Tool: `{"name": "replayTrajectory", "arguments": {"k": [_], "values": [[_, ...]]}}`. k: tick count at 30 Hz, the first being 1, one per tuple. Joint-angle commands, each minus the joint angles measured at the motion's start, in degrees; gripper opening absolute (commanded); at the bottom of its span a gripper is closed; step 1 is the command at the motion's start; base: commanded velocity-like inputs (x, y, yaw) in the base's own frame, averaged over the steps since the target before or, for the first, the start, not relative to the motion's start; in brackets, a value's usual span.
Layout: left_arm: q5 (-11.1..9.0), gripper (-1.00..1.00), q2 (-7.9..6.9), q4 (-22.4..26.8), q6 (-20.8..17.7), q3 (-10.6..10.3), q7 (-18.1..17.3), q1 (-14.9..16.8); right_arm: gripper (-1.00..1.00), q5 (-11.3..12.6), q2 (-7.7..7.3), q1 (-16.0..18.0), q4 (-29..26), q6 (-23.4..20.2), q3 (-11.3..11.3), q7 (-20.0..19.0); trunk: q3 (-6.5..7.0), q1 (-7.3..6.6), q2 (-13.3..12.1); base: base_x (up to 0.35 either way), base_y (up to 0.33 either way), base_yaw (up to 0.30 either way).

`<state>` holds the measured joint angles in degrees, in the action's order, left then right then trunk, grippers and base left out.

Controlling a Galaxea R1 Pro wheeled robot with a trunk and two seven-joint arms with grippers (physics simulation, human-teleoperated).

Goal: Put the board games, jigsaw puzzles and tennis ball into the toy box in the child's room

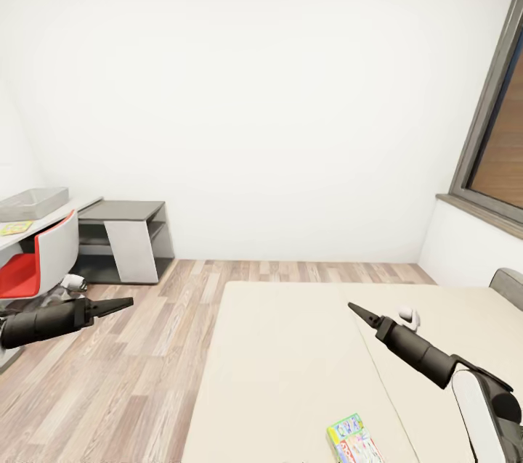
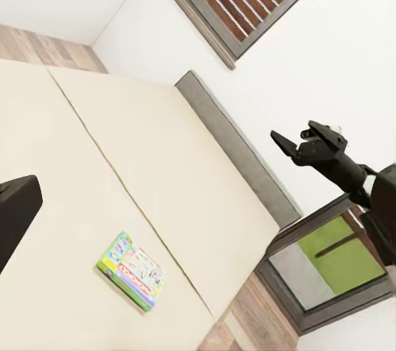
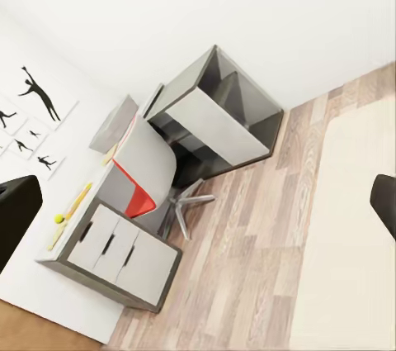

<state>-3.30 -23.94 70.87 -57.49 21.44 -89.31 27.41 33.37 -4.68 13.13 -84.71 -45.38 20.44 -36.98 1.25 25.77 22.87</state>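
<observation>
Both arms reach forward, left gripper (image 1: 125, 301) and right gripper (image 1: 356, 309) empty.

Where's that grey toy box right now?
In the head view, the toy box sits at the far left on the pale table, just behind the red-and-white chair, with the lower dark desk to its right.

Beige bed (image 1: 290, 376) – one board game (image 1: 354, 441) on it (near edge)

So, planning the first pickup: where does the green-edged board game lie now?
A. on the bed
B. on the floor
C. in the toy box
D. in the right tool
A: the board game lies flat on the bed's beige mattress, untouched.
</observation>
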Motion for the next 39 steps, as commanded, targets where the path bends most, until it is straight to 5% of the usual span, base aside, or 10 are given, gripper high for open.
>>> {"name": "replayTrajectory", "arguments": {"k": [1,4,9,15,19,24,39], "values": [[0.12,1.0,0.17,0.13,-0.64,-0.03,-0.15,0.01,1.0,-0.27,-0.02,0.32,0.34,-0.49,0.09,1.27,-0.12,0.02,0.05,0.0,0.0,0.0],[0.9,1.0,0.32,0.0,-0.78,-0.56,1.71,0.15,1.0,-1.91,-0.05,1.22,1.04,-1.28,0.11,5.61,-0.39,0.02,0.05,0.0,0.0,0.0],[3.78,1.0,1.04,-0.14,-0.97,-1.02,11.91,0.53,1.0,-3.22,0.3,2.46,1.92,-3.03,0.07,12.31,-0.84,0.02,0.05,0.0,0.0,0.0],[4.83,1.0,5.41,0.04,-0.82,-1.2,31.71,0.64,1.0,-3.54,0.72,3.09,2.46,-3.77,-0.75,21.31,-1.39,0.02,0.05,0.0,0.0,0.0],[4.87,1.0,8.24,0.21,-0.7,-1.26,38.52,0.75,1.0,-3.67,0.64,3.81,2.99,-3.65,-3.6,25.9,-1.76,0.02,0.05,0.0,0.0,0.0],[5.21,1.0,10.66,0.3,-0.63,-1.35,41.75,0.79,1.0,-3.77,0.44,4.44,3.21,-3.59,-6.42,31.43,-2.22,0.02,0.05,0.0,0.0,0.0],[5.33,1.0,11.1,0.27,-0.6,-1.23,42.54,0.81,1.0,-3.78,0.8,4.54,2.78,-3.21,-7.67,34.88,-3.59,0.02,0.05,0.0,0.0,0.0]]}}
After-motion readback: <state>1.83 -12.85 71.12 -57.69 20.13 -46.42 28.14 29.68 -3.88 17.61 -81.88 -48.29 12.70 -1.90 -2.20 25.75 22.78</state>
